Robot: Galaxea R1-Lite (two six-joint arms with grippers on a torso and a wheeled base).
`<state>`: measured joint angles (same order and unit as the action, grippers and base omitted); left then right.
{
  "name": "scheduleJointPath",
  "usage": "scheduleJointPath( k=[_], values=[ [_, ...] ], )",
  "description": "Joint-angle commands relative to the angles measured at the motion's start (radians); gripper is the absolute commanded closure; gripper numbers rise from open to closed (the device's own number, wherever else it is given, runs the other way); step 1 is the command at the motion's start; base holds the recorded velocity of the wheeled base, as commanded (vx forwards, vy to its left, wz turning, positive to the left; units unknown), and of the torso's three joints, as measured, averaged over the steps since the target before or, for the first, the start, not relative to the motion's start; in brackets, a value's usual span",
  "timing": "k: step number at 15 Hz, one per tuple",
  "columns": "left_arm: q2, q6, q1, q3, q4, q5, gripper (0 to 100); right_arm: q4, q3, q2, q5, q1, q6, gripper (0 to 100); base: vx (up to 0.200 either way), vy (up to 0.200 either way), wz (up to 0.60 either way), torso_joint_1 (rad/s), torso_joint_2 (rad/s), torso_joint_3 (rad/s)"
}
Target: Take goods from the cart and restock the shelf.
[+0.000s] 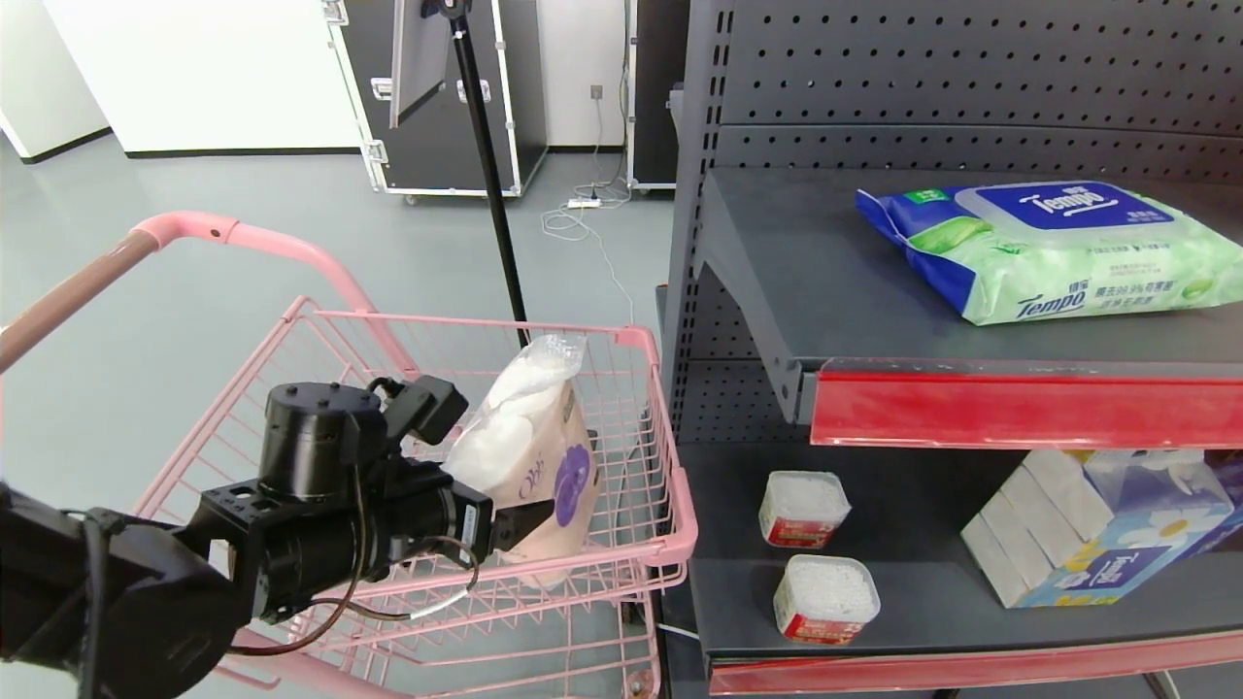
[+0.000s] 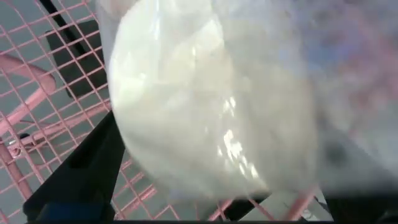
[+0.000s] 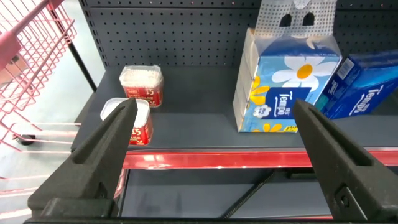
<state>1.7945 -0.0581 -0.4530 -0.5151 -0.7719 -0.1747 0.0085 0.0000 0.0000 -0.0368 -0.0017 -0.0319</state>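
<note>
A clear bag of white cotton pads with a purple label stands upright inside the pink cart. My left gripper is open around the lower part of this bag. In the left wrist view the bag sits close up against a dark finger, with the cart mesh behind. My right gripper hangs open in front of the lower shelf, nothing between its fingers. The upper shelf carries a green and blue wipes pack.
On the lower shelf stand two small white tubs and a blue tissue pack. Bare shelf lies left of the wipes pack. A black stand pole rises behind the cart. The cart corner touches the shelf post.
</note>
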Motion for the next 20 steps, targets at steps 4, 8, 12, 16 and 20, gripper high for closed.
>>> scheduleJointPath(
  k=[4, 8, 12, 16, 20],
  values=[
    [0.108, -0.006, -0.004, -0.063, -0.070, 0.026, 0, -0.001, 0.000, 0.000, 0.000, 0.000, 0.001, 0, 0.000, 0.000, 0.00, 0.000, 0.00, 0.000],
    [0.137, -0.016, -0.003, -0.095, -0.095, 0.041, 0, -0.001, 0.000, 0.000, 0.000, 0.000, 0.000, 0, 0.000, 0.000, 0.00, 0.000, 0.00, 0.000],
    [0.146, -0.028, -0.004, -0.121, -0.095, 0.064, 0, 0.001, 0.000, 0.002, 0.000, 0.000, 0.001, 0, 0.000, 0.000, 0.00, 0.000, 0.00, 0.000],
    [0.146, -0.028, -0.004, -0.123, -0.096, 0.066, 0, -0.001, 0.000, 0.000, 0.000, 0.000, 0.001, 0, 0.000, 0.000, 0.00, 0.000, 0.00, 0.000],
    [0.160, -0.020, -0.004, -0.126, -0.129, 0.080, 100, 0.001, 0.000, 0.000, 0.000, 0.000, 0.000, 0, 0.000, 0.000, 0.00, 0.000, 0.00, 0.000]
  ],
)
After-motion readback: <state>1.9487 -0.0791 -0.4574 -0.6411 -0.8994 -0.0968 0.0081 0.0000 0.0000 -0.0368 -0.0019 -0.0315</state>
